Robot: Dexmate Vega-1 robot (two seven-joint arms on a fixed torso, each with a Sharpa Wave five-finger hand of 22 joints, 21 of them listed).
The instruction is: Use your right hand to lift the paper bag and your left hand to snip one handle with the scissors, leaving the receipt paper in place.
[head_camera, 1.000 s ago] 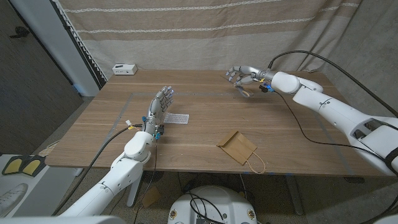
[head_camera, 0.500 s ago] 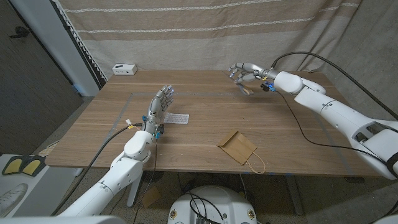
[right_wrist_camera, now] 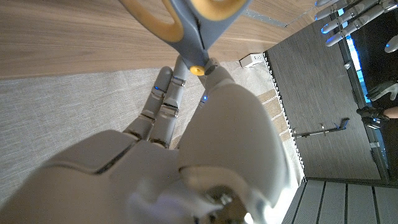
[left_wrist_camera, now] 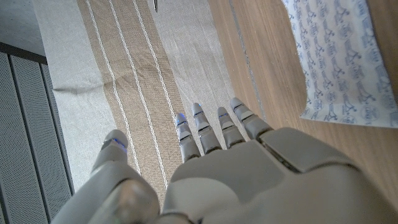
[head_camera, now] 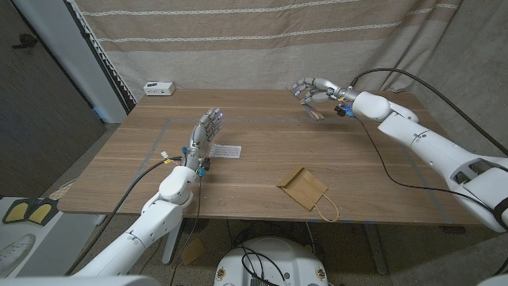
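Right hand (head_camera: pixel 311 90) pinches scissors (head_camera: pixel 314 114) at worktop's (head_camera: pixel 357 171) 1 o'clock, left hand (head_camera: pixel 203 135) released by receipt (head_camera: pixel 225 150), paper bag (head_camera: pixel 302 187) at 5 o'clock edge: roles reversed, risking fumbled handover.

**What you can't make out**

In your head view, the scissors (head_camera: pixel 314 114) under the right hand (head_camera: pixel 311 91) are small, but you can tell blades from handles. In the right wrist view the picture's edge cuts the scissors' yellow-lined handles off (the blades stay behind the hand). The receipt paper (head_camera: pixel 226 150) is partly covered by your left hand (head_camera: pixel 203 137), and its print is too small to read. The paper bag's (head_camera: pixel 302 187) handle (head_camera: pixel 327 210) reaches to the table (head_camera: pixel 262 167) edge, thin and faint.
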